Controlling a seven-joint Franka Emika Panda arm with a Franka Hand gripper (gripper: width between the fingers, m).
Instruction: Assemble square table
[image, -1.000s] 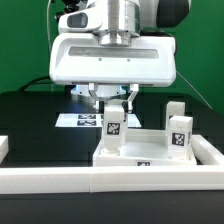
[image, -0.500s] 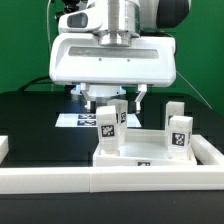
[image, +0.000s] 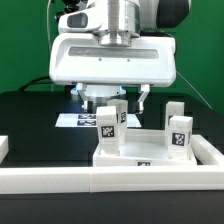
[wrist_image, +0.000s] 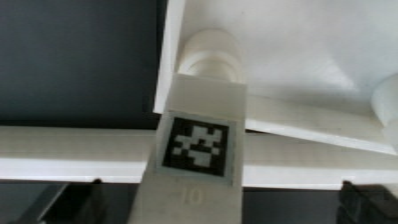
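Black table (image: 30, 115) — 1 top (image: 150, 152), 4 legs (image: 108, 126) upright.

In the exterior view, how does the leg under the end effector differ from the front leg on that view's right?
The leg under the end effector sits between the open fingers; the right leg stands free. The first leans slightly; the second looks upright. Both are white, tagged, and on the square top.

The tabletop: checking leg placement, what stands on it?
Four tagged legs stand on the tabletop: two near the hand, two free. Their joints are hidden.
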